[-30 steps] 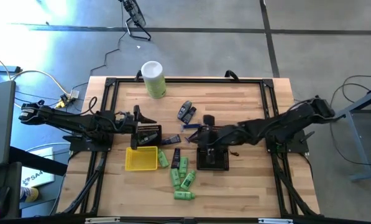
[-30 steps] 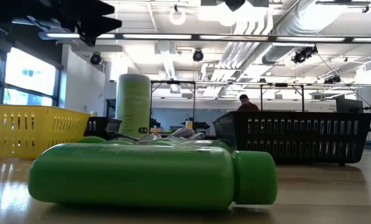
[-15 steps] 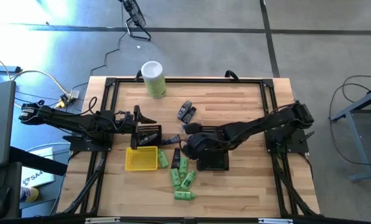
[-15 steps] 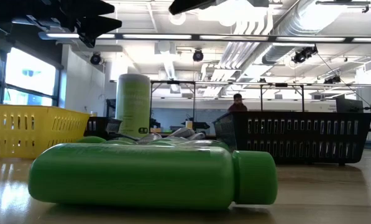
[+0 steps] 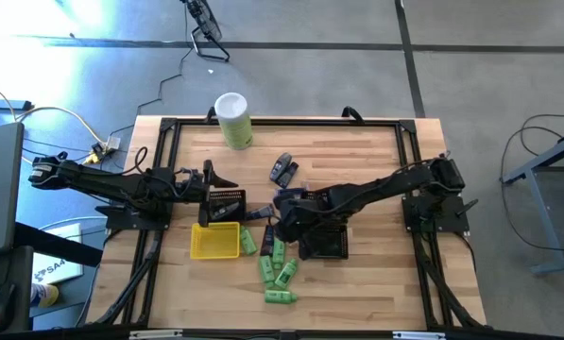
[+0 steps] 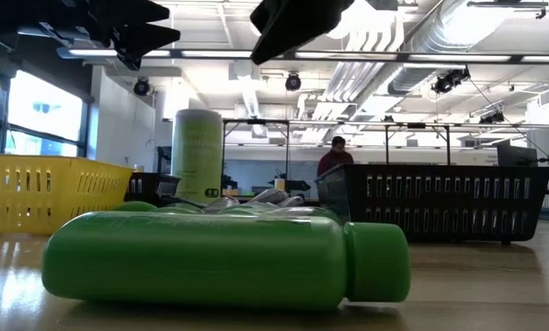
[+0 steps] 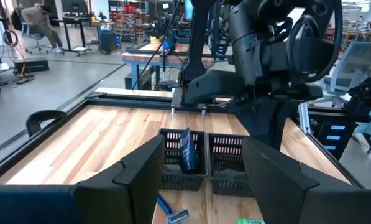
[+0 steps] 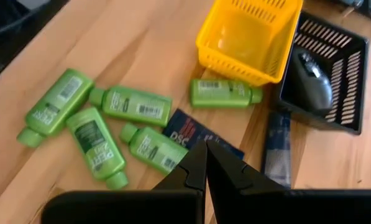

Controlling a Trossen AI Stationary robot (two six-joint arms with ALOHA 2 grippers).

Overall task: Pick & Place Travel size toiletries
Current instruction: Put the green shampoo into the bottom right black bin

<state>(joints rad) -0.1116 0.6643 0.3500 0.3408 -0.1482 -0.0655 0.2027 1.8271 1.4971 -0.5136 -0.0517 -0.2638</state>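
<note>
High view: left tool (image 5: 209,185) parked over the black mesh basket (image 5: 227,204) at the tabletop's (image 5: 357,151) left-centre, fingers parted partway and nothing visible between them. Right tool (image 5: 280,221) stretched across to the middle, hanging above the dark packets (image 5: 265,215) beside the second black basket (image 5: 324,243); fingers pressed together, empty. Yellow tray (image 5: 215,241) just in front of the left basket. Green bottles (image 5: 276,263) scattered loosely right of the tray, one touching its side; two dark tubes (image 5: 282,170) farther back toward the pale-green canister (image 5: 234,120).

Low view: one green bottle (image 6: 219,259) lying on its side close up, cap to the right. Yellow tray (image 6: 44,191) at left, long black basket (image 6: 444,200) at right, canister (image 6: 197,155) upright between. Dark arm parts overhead at top left and top centre. A person (image 6: 332,159) in the room behind.

Left wrist view: two broad dark fingers (image 7: 145,177) standing apart, framing two black baskets side by side; a bluish packet (image 7: 187,149) upright in the left one. Possibly a blue-handled item (image 7: 171,212) on the wood nearer in, too cut off to name.

Right wrist view: fingertips (image 8: 205,163) closed into a point over a dark blue packet (image 8: 191,133). Five green bottles (image 8: 135,105) lying around it on the wood, one against the yellow tray (image 8: 250,37). A dark grey tube (image 8: 276,148) beside a black basket (image 8: 325,73) holding a dark rounded item.
</note>
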